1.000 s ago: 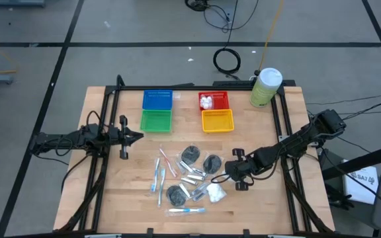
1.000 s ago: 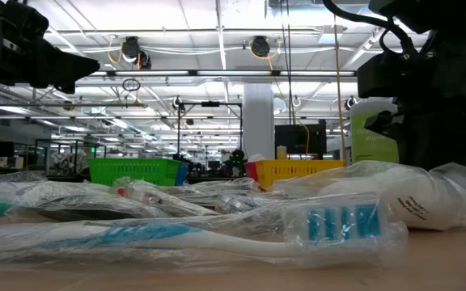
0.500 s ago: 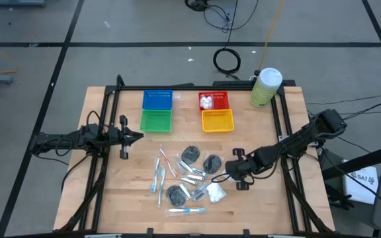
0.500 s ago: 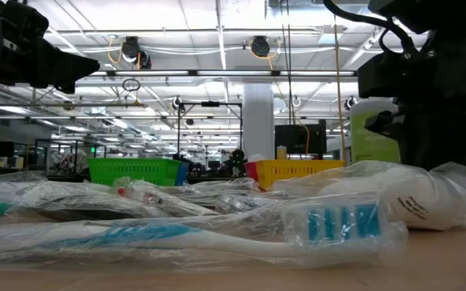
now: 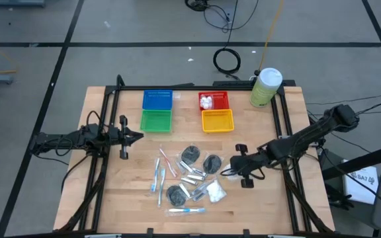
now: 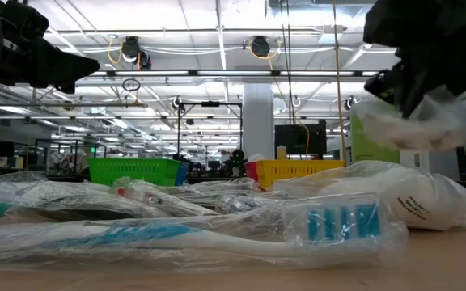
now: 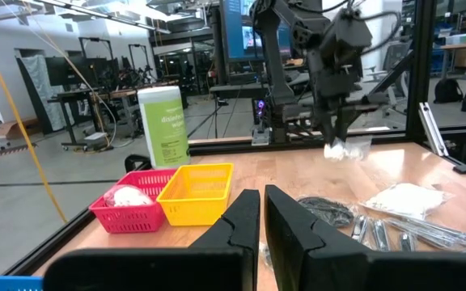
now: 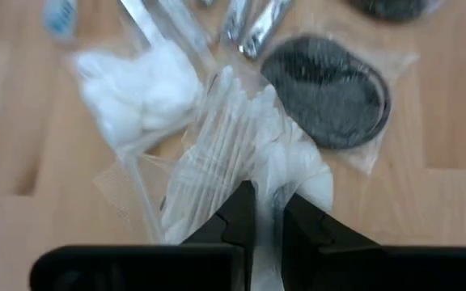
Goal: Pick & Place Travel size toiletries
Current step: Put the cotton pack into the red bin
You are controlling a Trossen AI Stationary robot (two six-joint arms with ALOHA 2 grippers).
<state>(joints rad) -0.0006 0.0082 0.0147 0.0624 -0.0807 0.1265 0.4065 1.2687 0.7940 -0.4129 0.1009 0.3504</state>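
Right gripper (image 8: 264, 212) pinched on white puffy packet (image 8: 241, 162), lifted per left wrist view; high view partly hides packet; left gripper (image 7: 261, 212) closed, empty

Right hand (image 5: 229, 172) pinched shut above the table; left hand (image 5: 139, 137) closed, idle.

Robotics lab or industrial hall: exposed ceiling ducts (image 6: 253, 46), metal frame rigs (image 6: 209, 133), floor cables (image 5: 227, 61).
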